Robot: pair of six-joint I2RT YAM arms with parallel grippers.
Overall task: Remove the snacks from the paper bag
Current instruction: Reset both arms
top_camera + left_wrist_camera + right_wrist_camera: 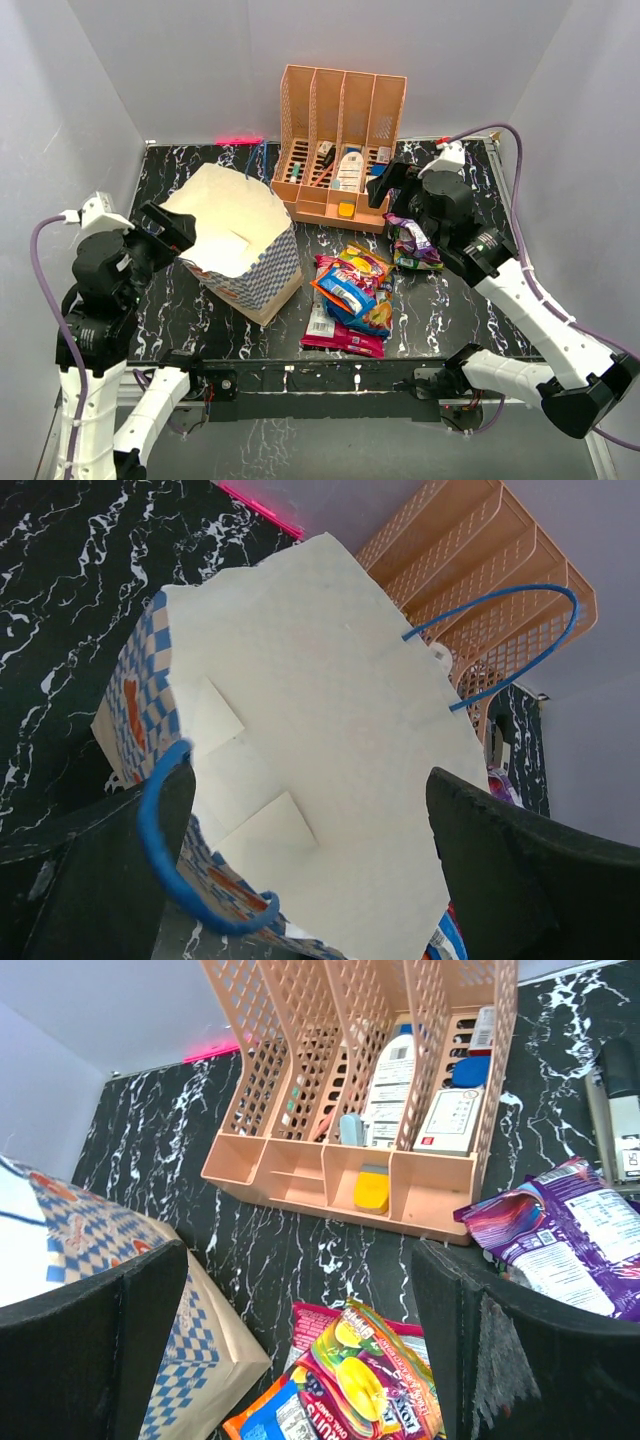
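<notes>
Overhead, snacks [352, 288] beside paper bag [268, 268], left wrist sees its white inside

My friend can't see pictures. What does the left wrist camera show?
The open paper bag fills the view, its white inside looking empty. Dark fingers of the left gripper stand apart on either side; an orange organizer stands behind.
</notes>
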